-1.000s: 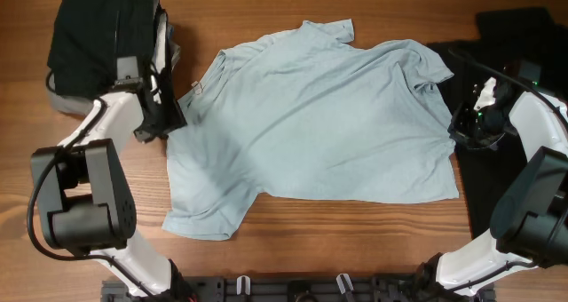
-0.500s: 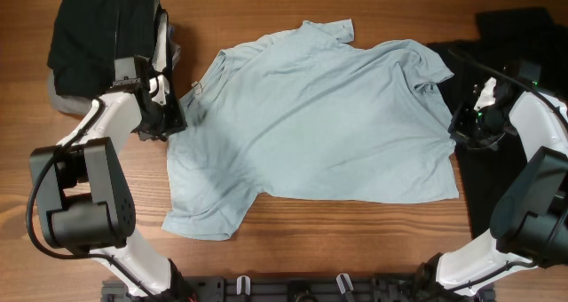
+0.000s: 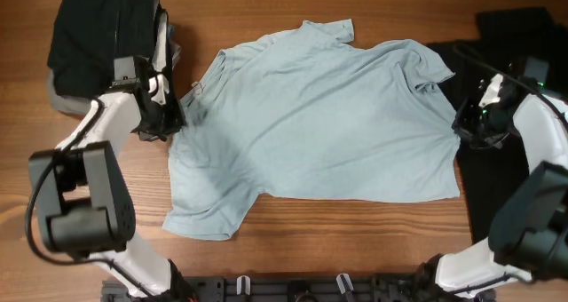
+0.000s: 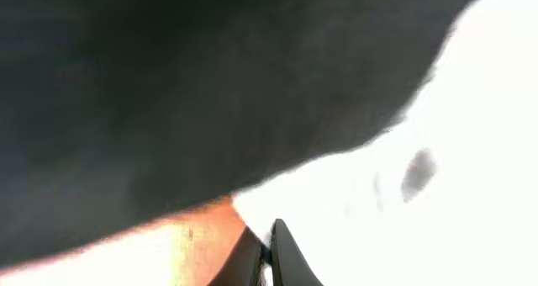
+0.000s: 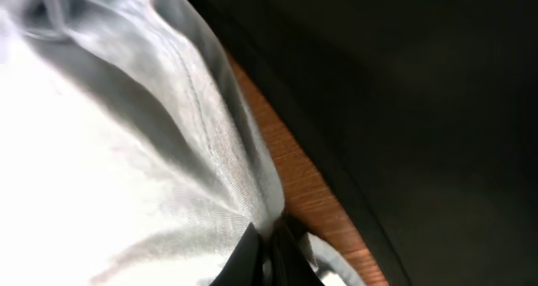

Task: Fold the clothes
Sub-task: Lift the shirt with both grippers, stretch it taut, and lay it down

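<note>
The pale light-blue T-shirt (image 3: 319, 115) lies spread flat across the middle of the table, collar at the far side. My left gripper (image 3: 174, 123) is shut on its left edge, just below the left sleeve. In the left wrist view the fingertips (image 4: 267, 254) pinch the washed-out, white-looking cloth (image 4: 437, 185). My right gripper (image 3: 461, 128) is shut on the shirt's right edge. The right wrist view shows its fingers (image 5: 271, 251) gripping a bunched fold of the fabric (image 5: 151, 151).
A folded black piece (image 3: 98, 31) on a grey one (image 3: 60, 99) sits at the far left corner, behind my left arm. A large black T-shirt (image 3: 484, 191) lies spread along the right side under my right arm. Bare wood (image 3: 355, 240) runs along the front.
My left gripper has barely moved and closed on the shirt's left edge. The right gripper has stayed shut on the right edge, its arm shifting only a little.
</note>
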Controlling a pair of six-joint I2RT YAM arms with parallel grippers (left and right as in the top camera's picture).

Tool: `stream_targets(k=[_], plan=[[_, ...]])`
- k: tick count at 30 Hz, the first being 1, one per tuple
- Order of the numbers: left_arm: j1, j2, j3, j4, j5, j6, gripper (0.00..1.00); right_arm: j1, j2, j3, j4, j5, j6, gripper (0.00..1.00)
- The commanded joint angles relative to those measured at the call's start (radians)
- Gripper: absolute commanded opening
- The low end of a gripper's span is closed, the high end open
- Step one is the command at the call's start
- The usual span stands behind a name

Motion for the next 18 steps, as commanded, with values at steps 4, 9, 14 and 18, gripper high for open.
stream_targets(k=[4, 9, 14, 18], plan=[[0.027, -0.32, 0.117, -0.059, -0.052, -0.082, 0.04, -0.002, -0.205, 0.022, -0.003, -0.006, 0.031, 0.04], [0.076, -0.52, 0.124, -0.079, -0.052, -0.082, 0.04, -0.002, -0.35, 0.022, -0.006, -0.08, 0.028, 0.04], [0.187, -0.719, 0.124, -0.095, -0.076, -0.09, 0.04, -0.002, -0.521, 0.048, -0.003, -0.133, -0.069, 0.04], [0.372, -0.871, 0.138, -0.09, -0.039, -0.123, 0.04, -0.002, -0.606, 0.073, -0.024, -0.144, -0.013, 0.04]])
